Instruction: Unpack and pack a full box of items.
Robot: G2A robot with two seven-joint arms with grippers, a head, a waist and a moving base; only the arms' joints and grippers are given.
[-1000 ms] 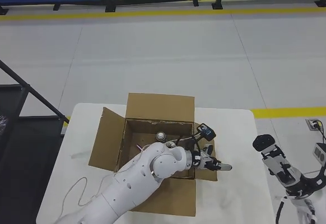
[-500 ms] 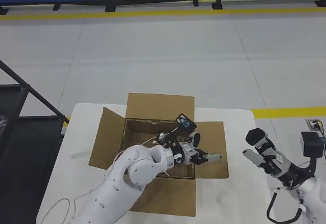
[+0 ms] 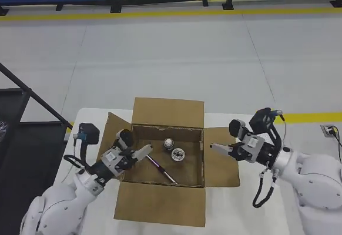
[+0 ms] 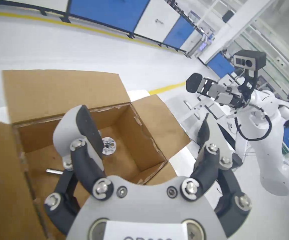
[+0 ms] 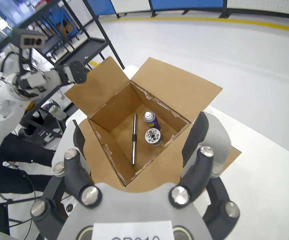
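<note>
An open cardboard box [image 3: 137, 119] stands mid-table with its flaps folded out. Inside it lie a metal rod [image 3: 161, 168], a blue spray can [image 3: 168, 143] standing upright, and a round silver-topped item [image 3: 177, 154] beside the can. My left gripper [image 3: 134, 145] hangs open over the box's left wall, nothing between its fingers [image 4: 84, 126]. My right gripper [image 3: 227, 139] is open above the right flap, empty as well. The right wrist view looks down on the rod [image 5: 134, 138], the can [image 5: 150, 119] and the round item [image 5: 153, 137]. The left wrist view shows the round item [image 4: 108, 146].
The white table [image 3: 247, 200] has bare surface to the right of and in front of the box. A black metal rack [image 3: 6, 117] stands off the table's left side. A yellow floor line [image 3: 312, 117] runs behind the right arm.
The left arm, which stretched across the box to its right flap, has pulled back to the left side. The right arm has swung in from the far right to the right flap.
</note>
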